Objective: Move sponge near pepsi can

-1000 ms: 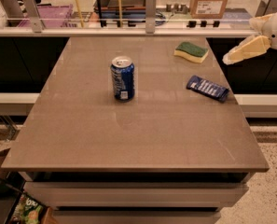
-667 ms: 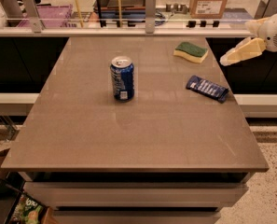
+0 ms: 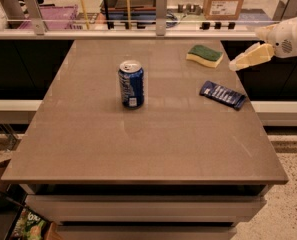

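Note:
The sponge (image 3: 204, 55), pale yellow with a dark green top, lies flat at the back right of the table. The pepsi can (image 3: 131, 84), blue with a silver top, stands upright near the table's middle, well to the left of the sponge and nearer to me. My gripper (image 3: 249, 57), cream coloured on a white arm, hangs just past the table's right edge. It is a short way to the right of the sponge, does not touch it, and holds nothing.
A flat dark-blue snack wrapper (image 3: 222, 94) lies at the right, in front of the sponge. The brown table (image 3: 148, 149) has a rail and glass partition (image 3: 160, 9) behind its back edge. Boxes and bins stand beyond it.
My gripper has moved a little to the left and down, closer to the sponge. The sponge, can and wrapper have not moved.

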You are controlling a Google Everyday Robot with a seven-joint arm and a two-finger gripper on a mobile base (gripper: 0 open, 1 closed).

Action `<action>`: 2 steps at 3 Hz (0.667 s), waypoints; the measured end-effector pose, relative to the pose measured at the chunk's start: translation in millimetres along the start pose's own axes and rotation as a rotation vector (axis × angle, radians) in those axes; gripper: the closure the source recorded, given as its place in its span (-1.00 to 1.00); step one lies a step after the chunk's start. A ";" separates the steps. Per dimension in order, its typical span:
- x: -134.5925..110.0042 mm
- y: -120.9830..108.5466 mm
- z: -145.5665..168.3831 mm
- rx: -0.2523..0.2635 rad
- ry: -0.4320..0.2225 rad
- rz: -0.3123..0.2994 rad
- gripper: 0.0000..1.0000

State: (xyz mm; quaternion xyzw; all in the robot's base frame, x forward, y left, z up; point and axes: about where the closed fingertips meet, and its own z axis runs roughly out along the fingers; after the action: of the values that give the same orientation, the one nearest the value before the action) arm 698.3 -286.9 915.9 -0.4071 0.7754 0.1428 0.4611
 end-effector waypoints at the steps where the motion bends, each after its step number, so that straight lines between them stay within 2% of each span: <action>1: -0.8 -4.6 13.7 -0.014 -0.013 0.009 -1.00; 2: -3.0 -5.9 26.0 -0.027 0.000 0.008 -1.00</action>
State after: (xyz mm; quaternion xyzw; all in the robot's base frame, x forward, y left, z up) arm 719.1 -273.6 905.4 -0.4102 0.7751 0.1550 0.4549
